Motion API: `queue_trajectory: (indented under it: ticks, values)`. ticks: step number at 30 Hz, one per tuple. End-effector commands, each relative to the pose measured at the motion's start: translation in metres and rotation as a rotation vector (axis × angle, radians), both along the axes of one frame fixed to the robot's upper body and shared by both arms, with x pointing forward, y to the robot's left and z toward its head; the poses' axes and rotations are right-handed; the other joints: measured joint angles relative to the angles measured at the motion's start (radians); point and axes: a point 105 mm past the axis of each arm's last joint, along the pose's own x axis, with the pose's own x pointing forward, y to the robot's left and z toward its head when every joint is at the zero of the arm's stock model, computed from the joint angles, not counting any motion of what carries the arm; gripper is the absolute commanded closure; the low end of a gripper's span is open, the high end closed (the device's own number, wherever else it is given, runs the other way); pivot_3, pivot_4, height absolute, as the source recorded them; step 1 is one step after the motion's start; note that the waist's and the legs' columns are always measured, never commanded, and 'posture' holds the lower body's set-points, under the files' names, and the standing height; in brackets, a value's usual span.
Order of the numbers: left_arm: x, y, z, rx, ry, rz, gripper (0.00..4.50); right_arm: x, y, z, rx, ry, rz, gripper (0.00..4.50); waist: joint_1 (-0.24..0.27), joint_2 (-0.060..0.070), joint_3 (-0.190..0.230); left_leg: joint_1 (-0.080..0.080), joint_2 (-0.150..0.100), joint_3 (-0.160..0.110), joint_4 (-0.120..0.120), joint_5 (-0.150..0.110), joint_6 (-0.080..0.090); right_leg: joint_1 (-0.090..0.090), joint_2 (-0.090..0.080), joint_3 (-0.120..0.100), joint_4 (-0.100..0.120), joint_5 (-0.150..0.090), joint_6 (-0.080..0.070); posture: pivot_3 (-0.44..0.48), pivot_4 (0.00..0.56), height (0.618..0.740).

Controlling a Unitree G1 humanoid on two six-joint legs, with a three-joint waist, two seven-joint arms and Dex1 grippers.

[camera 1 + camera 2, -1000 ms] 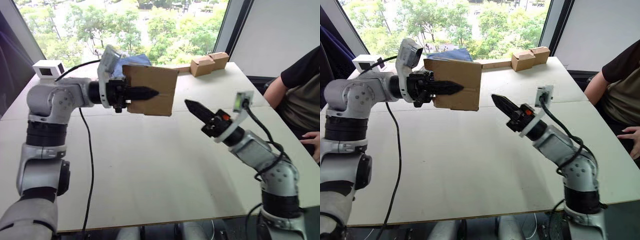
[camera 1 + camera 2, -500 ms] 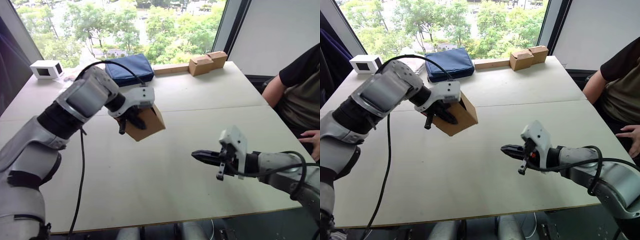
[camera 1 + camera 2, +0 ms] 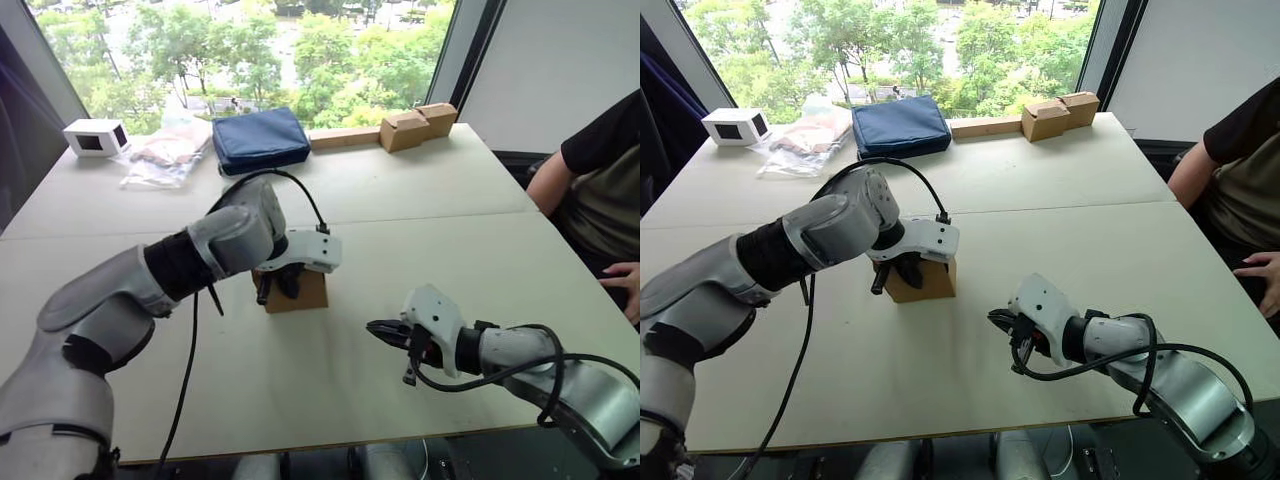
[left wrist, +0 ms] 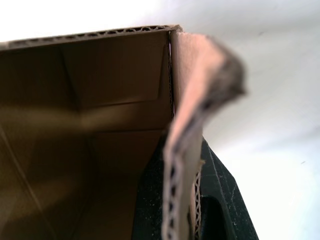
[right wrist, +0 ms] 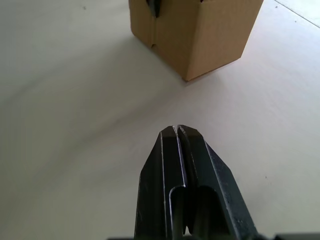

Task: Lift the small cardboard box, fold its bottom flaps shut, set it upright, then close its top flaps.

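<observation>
— How is the left gripper (image 3: 278, 285) placed?

— It is clamped over a wall of the small cardboard box (image 3: 300, 291). In the left wrist view one black finger (image 4: 150, 200) is seen inside the box and the other outside, with the corrugated wall edge pinched between them. The open brown interior (image 4: 85, 130) is visible there.

— And the box itself?

— It is seen standing upright on the table (image 3: 420, 200), near the middle, with its open end upward beneath the left wrist. The bottom flaps cannot be made out, being hidden against the tabletop. A flap (image 4: 200, 80) bent outward beside the gripped wall is shown in the left wrist view.

— What is seen of the right gripper (image 3: 374, 330)?

— Its two black fingers (image 5: 172, 150) are pressed together on nothing. It is held low over the table, apart from the box, with its tips pointed toward the box's near side (image 5: 200, 35).

— What lies further out?

— A blue pouch (image 3: 260, 140), a clear plastic bag (image 3: 160, 160) and a white box with a dark window (image 3: 92, 138) are placed along the far edge by the window. A pair of joined brown boxes (image 3: 418, 126) is set at the far right corner. A person's arm (image 3: 590, 190) is seen at the right edge of the table.
</observation>
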Motion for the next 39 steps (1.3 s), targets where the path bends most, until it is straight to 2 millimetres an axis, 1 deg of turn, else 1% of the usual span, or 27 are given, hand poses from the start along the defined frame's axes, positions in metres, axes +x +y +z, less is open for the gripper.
queue_trajectory:
  ticks: [1, 6, 9, 13, 14, 15, 16, 19, 22, 24, 27, 29, 30, 31, 33, 34, 36, 38, 39]
  values:
    - [-0.005, -0.002, 0.002, 0.006, -0.015, -0.004, 4.50, 0.003, 0.005, 0.008, 0.017, -0.044, 0.000, 4.47, 0.001, 0.000, 0.000, 0.000, 0.000, 0.000, 0.000, 0.000, 0.000, 0.000, 0.000, 0.000, 0.000, 0.000, 0.000, 0.000, 0.150, 0.740]
    - [-0.012, -0.001, -0.003, 0.001, 0.008, 0.016, 4.50, 0.004, 0.008, 0.008, 0.022, -0.045, 0.000, 4.47, 0.001, 0.000, 0.000, 0.000, 0.000, 0.000, 0.000, 0.000, 0.000, 0.000, 0.000, 0.000, 0.000, 0.000, 0.000, 0.000, 0.150, 0.740]
    - [-0.013, -0.004, -0.001, -0.015, -0.001, 0.025, 3.84, 0.005, 0.008, 0.009, 0.031, -0.040, 0.000, 4.50, 0.003, 0.000, 0.000, 0.000, 0.000, 0.000, 0.000, 0.000, 0.000, 0.000, 0.000, 0.000, 0.001, 0.000, 0.000, 0.000, 0.150, 0.740]
    - [-0.013, -0.005, 0.007, -0.042, -0.001, 0.052, 2.36, 0.006, 0.009, 0.008, 0.030, -0.031, 0.012, 4.50, 0.002, 0.000, 0.000, 0.000, -0.001, 0.000, 0.001, 0.000, 0.000, 0.000, -0.001, 0.000, 0.001, 0.000, 0.000, 0.000, 0.150, 0.740]
    - [-0.013, -0.006, 0.011, -0.056, 0.005, 0.067, 2.19, 0.006, 0.009, 0.009, 0.030, -0.029, 0.016, 4.50, 0.002, 0.000, 0.000, 0.000, -0.001, 0.000, 0.001, 0.000, 0.000, 0.001, -0.001, 0.000, 0.001, 0.000, 0.000, 0.000, 0.150, 0.740]
    - [-0.013, -0.006, 0.015, -0.072, 0.016, 0.086, 1.75, 0.006, 0.009, 0.009, 0.029, -0.026, 0.020, 4.50, 0.001, 0.000, 0.000, 0.000, -0.001, 0.000, 0.001, 0.000, 0.000, 0.000, -0.001, 0.000, 0.001, 0.000, 0.000, 0.000, 0.150, 0.740]
    - [-0.014, -0.008, 0.022, -0.091, 0.030, 0.096, 1.49, 0.006, 0.009, 0.009, 0.031, -0.023, 0.025, 4.50, 0.001, 0.000, 0.000, 0.000, 0.000, 0.000, 0.001, 0.000, 0.000, 0.000, -0.001, 0.000, 0.001, 0.000, 0.000, 0.000, 0.150, 0.740]
    - [-0.018, -0.015, 0.043, -0.171, 0.083, 0.138, 1.49, 0.004, 0.009, 0.009, 0.043, -0.010, 0.039, 4.50, 0.002, 0.000, 0.000, 0.000, -0.001, 0.000, 0.001, 0.000, 0.000, 0.000, -0.001, 0.000, 0.001, 0.000, 0.000, 0.000, 0.150, 0.740]
    - [-0.019, -0.020, 0.066, -0.257, 0.113, 0.142, 1.49, 0.005, 0.006, 0.008, 0.042, -0.001, 0.044, 4.50, 0.001, 0.000, 0.000, 0.000, -0.001, 0.000, 0.001, 0.000, 0.000, 0.000, -0.001, 0.000, 0.001, 0.000, 0.000, 0.000, 0.150, 0.740]
    - [-0.015, -0.013, 0.073, -0.290, 0.106, 0.145, 1.49, 0.008, 0.005, 0.007, 0.039, 0.007, 0.052, 4.50, 0.001, 0.000, 0.000, 0.000, -0.001, 0.000, 0.001, 0.000, 0.000, 0.000, -0.001, 0.000, 0.001, 0.000, 0.000, 0.000, 0.150, 0.740]
    - [-0.020, -0.008, 0.092, -0.403, 0.174, 0.153, 1.49, 0.011, 0.005, 0.013, 0.090, 0.020, 0.058, 4.50, -0.004, 0.000, 0.000, 0.001, -0.001, 0.000, 0.001, 0.000, 0.000, 0.000, 0.000, 0.000, 0.001, 0.000, 0.000, 0.000, 0.150, 0.740]
    - [-0.024, -0.005, 0.108, -0.511, 0.220, 0.166, 1.49, 0.015, 0.001, 0.019, 0.135, 0.022, 0.043, 4.50, -0.002, 0.000, 0.000, 0.001, 0.000, 0.000, 0.001, 0.000, 0.000, 0.000, 0.001, 0.000, 0.002, 0.000, 0.000, 0.000, 0.150, 0.740]
    - [-0.020, -0.005, 0.117, -0.597, 0.204, 0.175, 1.49, 0.019, -0.001, 0.021, 0.154, 0.019, 0.030, 4.50, -0.001, 0.000, 0.000, 0.001, 0.000, 0.000, 0.001, 0.000, 0.000, 0.000, 0.001, 0.000, 0.002, 0.000, 0.000, 0.000, 0.150, 0.740]
    - [-0.012, -0.006, 0.131, -0.733, 0.158, 0.182, 1.49, 0.023, -0.005, 0.024, 0.174, 0.012, 0.010, 4.50, 0.000, 0.001, 0.000, 0.001, 0.000, 0.000, 0.001, 0.000, 0.000, 0.000, 0.000, 0.000, 0.002, 0.000, 0.000, 0.000, 0.150, 0.740]
    - [0.005, 0.000, 0.148, -0.940, 0.061, 0.229, 1.49, 0.031, -0.010, 0.028, 0.205, 0.002, -0.021, 4.50, 0.003, 0.000, 0.000, 0.001, 0.000, 0.000, 0.002, 0.000, 0.000, 0.001, -0.001, -0.001, 0.003, 0.000, 0.000, 0.000, 0.150, 0.740]
    - [0.014, 0.008, 0.148, -1.011, -0.013, 0.282, 1.49, 0.035, -0.013, 0.030, 0.221, -0.005, -0.041, 4.50, 0.002, 0.001, 0.000, 0.001, 0.000, 0.000, 0.003, 0.000, 0.000, 0.001, -0.002, -0.001, 0.003, 0.000, 0.000, 0.000, 0.150, 0.740]
    - [0.027, 0.030, 0.140, -1.126, -0.132, 0.397, 1.49, 0.044, -0.017, 0.033, 0.250, -0.020, -0.079, 4.50, -0.001, 0.001, -0.001, 0.002, -0.001, 0.000, 0.003, 0.000, 0.000, 0.002, -0.003, -0.001, 0.003, 0.000, 0.000, 0.000, 0.150, 0.740]
    - [0.035, 0.053, 0.116, -1.176, -0.253, 0.524, 1.49, 0.052, -0.019, 0.035, 0.272, -0.026, -0.106, 4.50, -0.005, 0.002, -0.001, 0.003, -0.001, 0.000, 0.002, 0.000, 0.000, 0.002, -0.004, 0.001, 0.004, 0.000, 0.000, 0.000, 0.150, 0.740]
    - [0.036, 0.062, 0.101, -1.193, -0.291, 0.581, 1.49, 0.055, -0.019, 0.034, 0.275, -0.026, -0.115, 4.50, -0.007, 0.003, -0.002, 0.003, 0.000, 0.000, 0.001, 0.000, 0.000, 0.001, -0.004, 0.002, 0.003, 0.000, 0.000, 0.000, 0.150, 0.740]
